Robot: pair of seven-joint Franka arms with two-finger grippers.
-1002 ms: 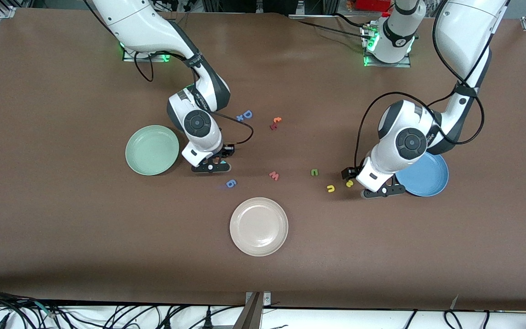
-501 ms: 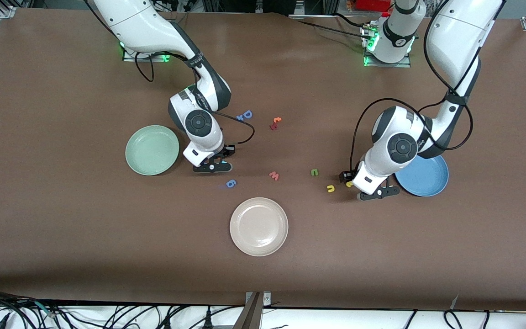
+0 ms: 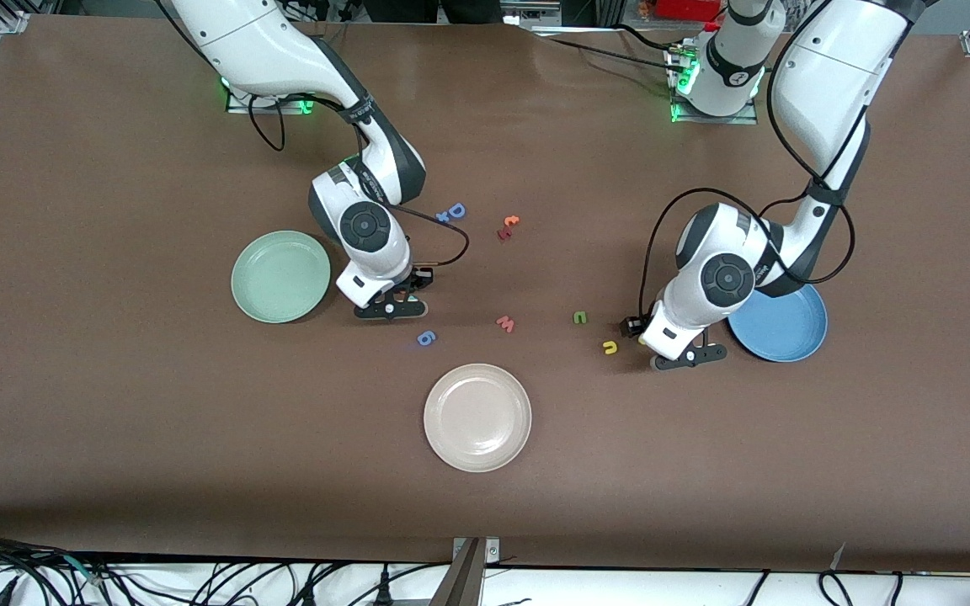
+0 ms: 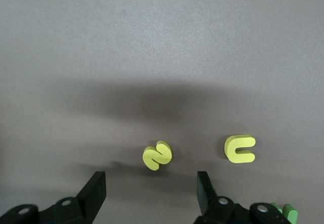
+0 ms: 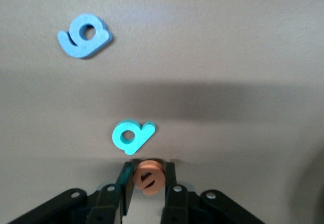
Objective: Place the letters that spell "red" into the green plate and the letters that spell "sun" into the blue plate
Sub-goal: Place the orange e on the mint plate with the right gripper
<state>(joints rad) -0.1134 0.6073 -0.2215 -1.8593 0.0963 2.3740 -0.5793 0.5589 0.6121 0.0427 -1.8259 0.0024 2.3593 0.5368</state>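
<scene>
Since the earlier frames the left gripper (image 3: 685, 358) has shifted away from the blue plate (image 3: 791, 330) and now stands low over the yellow s (image 4: 157, 155). The right gripper (image 3: 390, 309) has barely moved.

Findings, in order across the front view:

- The green plate (image 3: 280, 276) lies toward the right arm's end of the table, with nothing in it.
- The right gripper is low over the table just beside the green plate. Its fingers (image 5: 169, 176) are pressed in on the orange e (image 5: 150, 176), which is held flat between them.
- The teal d (image 5: 132, 134) lies flat on the table just beside the right gripper.
- The blue g (image 3: 426, 338) lies near it, nearer the front camera.
- The blue capital D (image 3: 456, 210) lies farther from the camera.
- The cream-white plate (image 3: 477, 417) sits nearest the camera and holds nothing.
- The pinkish-red w (image 3: 505, 323) lies between the two grippers.
- The dark green n (image 3: 580, 317) and the yellow u (image 3: 610, 347) lie on the table close to the yellow s.
- The left gripper's fingers (image 4: 96, 191) are spread to either side of the s without touching it.
- The blue plate, toward the left arm's end, holds nothing.
</scene>
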